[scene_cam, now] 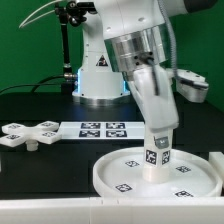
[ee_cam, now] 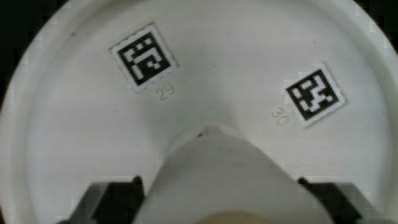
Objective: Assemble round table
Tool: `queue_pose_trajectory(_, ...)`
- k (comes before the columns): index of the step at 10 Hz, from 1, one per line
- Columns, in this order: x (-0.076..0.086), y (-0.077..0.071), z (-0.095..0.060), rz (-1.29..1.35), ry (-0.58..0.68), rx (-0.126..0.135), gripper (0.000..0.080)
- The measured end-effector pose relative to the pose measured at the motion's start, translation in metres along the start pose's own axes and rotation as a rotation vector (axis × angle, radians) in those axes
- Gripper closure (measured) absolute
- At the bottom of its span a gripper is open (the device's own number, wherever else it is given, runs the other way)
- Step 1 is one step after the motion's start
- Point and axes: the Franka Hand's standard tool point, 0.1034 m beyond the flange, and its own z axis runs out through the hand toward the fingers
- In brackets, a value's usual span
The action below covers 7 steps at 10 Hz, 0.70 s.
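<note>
Black table [scene_cam: 40, 185]; cross base [scene_cam: 25, 135] only exterior; jaws grip leg [scene_cam: 157, 160] on disc [scene_cam: 105, 172].

the exterior view is brightly and evenly lit from above, but soft and coarse throughout. the white round disc [scene_cam: 105, 176] glares almost featureless against the dark table [scene_cam: 40, 105], and a blue glow edges the robot base [scene_cam: 98, 75] at the far side. in the wrist view the disc is bright, its tags [ee_cam: 148, 55] slightly soft, the close cylinder leg [ee_cam: 222, 165] blurred, the corners black.
</note>
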Motion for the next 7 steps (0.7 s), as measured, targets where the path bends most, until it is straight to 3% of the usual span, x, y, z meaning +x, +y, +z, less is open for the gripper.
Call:
queue_pose_trajectory(4, 0.0003, -0.0009, -0.0006, 0.056, -0.005, 0.001, 0.0387)
queue_pose_trajectory(5, 0.0000, -0.0039, -0.0023, -0.043, 0.001, -0.016, 0.0220)
queue_pose_trajectory(6, -0.0029, -0.0074, -0.0040, -0.073, 0.000, -0.032, 0.0172)
queue_pose_trajectory(7, -0.0017, -0.0093, -0.0040, -0.146, 0.003, -0.015, 0.0172)
